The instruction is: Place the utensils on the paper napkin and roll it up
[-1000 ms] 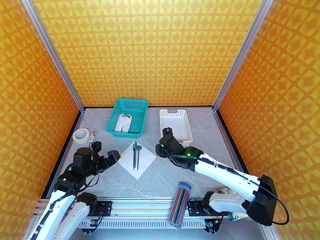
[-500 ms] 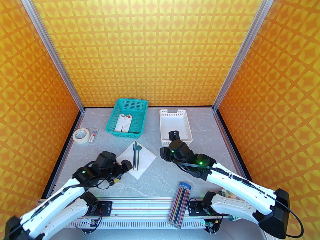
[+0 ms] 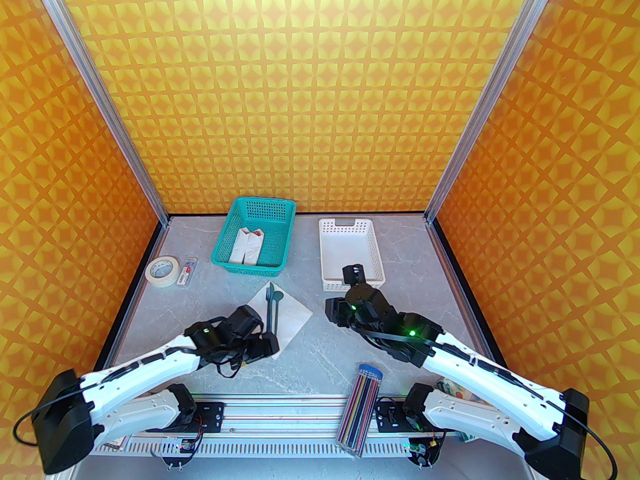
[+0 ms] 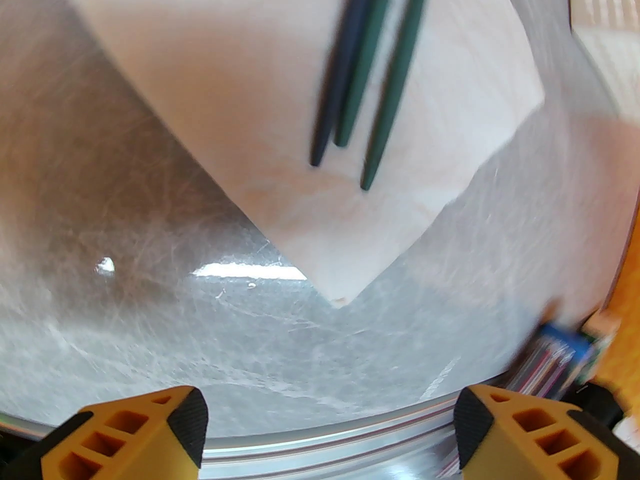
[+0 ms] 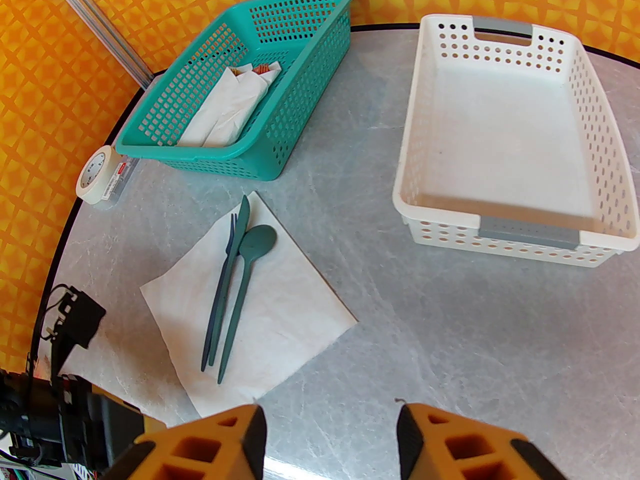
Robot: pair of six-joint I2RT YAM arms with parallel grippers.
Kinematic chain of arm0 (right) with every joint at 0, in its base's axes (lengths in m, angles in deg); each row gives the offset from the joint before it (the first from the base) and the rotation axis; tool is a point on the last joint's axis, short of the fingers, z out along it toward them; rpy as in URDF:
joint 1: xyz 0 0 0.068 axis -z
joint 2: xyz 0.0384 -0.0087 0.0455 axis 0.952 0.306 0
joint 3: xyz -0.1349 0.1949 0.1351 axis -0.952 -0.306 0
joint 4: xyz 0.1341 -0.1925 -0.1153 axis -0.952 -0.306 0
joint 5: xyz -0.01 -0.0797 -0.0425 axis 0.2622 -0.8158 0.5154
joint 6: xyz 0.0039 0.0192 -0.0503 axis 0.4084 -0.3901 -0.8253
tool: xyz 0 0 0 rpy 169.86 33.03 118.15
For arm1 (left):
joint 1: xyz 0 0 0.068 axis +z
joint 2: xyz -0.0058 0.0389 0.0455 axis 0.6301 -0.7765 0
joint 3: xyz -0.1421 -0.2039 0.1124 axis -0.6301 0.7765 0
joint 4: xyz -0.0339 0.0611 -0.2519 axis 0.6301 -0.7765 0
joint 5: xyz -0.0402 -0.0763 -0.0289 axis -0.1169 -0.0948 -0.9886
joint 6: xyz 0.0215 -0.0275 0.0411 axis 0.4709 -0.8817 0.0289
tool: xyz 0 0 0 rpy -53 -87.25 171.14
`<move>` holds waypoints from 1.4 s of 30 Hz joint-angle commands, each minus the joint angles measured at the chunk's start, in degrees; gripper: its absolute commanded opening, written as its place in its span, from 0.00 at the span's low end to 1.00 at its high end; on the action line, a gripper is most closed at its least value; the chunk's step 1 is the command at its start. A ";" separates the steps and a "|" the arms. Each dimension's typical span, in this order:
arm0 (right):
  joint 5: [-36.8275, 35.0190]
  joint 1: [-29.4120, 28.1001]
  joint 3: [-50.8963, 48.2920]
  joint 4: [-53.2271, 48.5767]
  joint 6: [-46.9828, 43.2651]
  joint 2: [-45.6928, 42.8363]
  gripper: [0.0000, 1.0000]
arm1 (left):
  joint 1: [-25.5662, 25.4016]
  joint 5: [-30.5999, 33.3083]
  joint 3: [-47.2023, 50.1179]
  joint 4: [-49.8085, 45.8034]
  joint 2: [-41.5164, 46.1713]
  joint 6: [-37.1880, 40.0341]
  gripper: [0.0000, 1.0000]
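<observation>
From the left wrist camera the utensils (image 5: 222, 288) are cut off at the top edge, so just three blurred handle ends lie on the paper napkin (image 5: 295, 308), and the blur hides any surface detail. The right wrist view gives them whole: fork (image 5: 231, 233) and knife (image 5: 243, 215) close together, partly overlapping, and the spoon (image 5: 257, 240) just beside them, all lying along the napkin's diagonal on the grey table (image 5: 400, 318), in front of the teal basket (image 5: 175, 150). In the top view the left arm's wrist covers the napkin's near-left part. The left gripper (image 4: 330, 418) has its jaws spread wide with nothing between them, and the napkin's near corner lies just beyond, untouched. The right gripper (image 5: 330, 433) stands partway open and empty above bare table, near the white basket (image 5: 407, 118). Two napkin bundles (image 5: 225, 108) in the teal basket show red at their far ends, plainly visible from above. A patterned item (image 3: 450, 383) is largely hidden under the right arm. The tape roll (image 5: 92, 175) carries dark print inside its core, too small to read; the packet (image 5: 117, 180) beside it has a red-and-white label, possibly a brand mark, also illegible. The pencil case (image 3: 360, 408) has a blue end without legible text.
</observation>
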State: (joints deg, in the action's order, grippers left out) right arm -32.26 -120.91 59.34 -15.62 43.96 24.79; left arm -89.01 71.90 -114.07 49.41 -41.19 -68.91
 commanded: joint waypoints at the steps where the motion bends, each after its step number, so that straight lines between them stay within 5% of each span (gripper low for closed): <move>1: -2.01 -0.20 -1.02 -1.75 -1.47 -0.98 0.49 | -2.66 3.31 -4.41 -1.53 -4.34 12.08 0.82; 9: -2.09 -0.17 -1.55 -1.97 -2.55 -1.90 0.49 | -11.13 17.26 -18.46 -15.55 -21.73 23.62 0.78; 19: -2.77 -0.16 -2.34 -2.76 -2.77 -3.43 0.50 | -12.45 24.03 -23.19 -19.30 -30.04 27.17 0.75; 42: -2.45 -0.09 -1.94 -3.64 -3.05 -3.22 0.50 | -12.36 25.46 -23.68 -15.58 -36.07 32.20 0.83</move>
State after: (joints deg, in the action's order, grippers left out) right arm -33.72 -120.91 57.68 -17.39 41.62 22.02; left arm -101.32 94.85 -137.59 32.64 -76.13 -37.37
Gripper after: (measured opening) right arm 0.500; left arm 0.833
